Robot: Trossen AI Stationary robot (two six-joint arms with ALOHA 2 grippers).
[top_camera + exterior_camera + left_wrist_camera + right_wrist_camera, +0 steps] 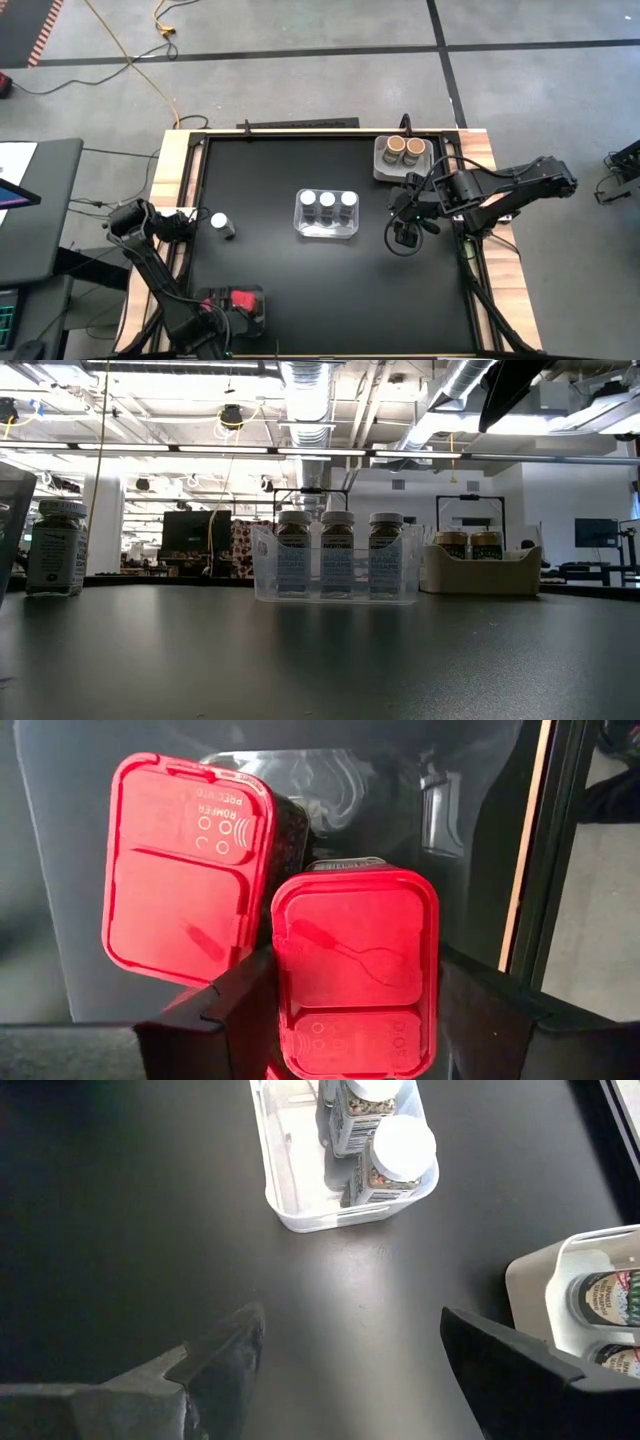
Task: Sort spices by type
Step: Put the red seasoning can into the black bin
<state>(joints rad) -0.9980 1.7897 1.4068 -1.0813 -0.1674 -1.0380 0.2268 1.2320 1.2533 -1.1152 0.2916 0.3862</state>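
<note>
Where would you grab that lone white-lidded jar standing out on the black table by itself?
Probably by its body just under the white lid, coming down from above. The lone jar stands upright on the table, apart from the clear tray, so both sides look free for the fingers. The left tool sits at the red boxes; the open right tool is empty.

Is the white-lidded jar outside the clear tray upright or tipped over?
Upright: the lone jar stands on its base on the table, lid upward, apart from the clear tray.
</note>
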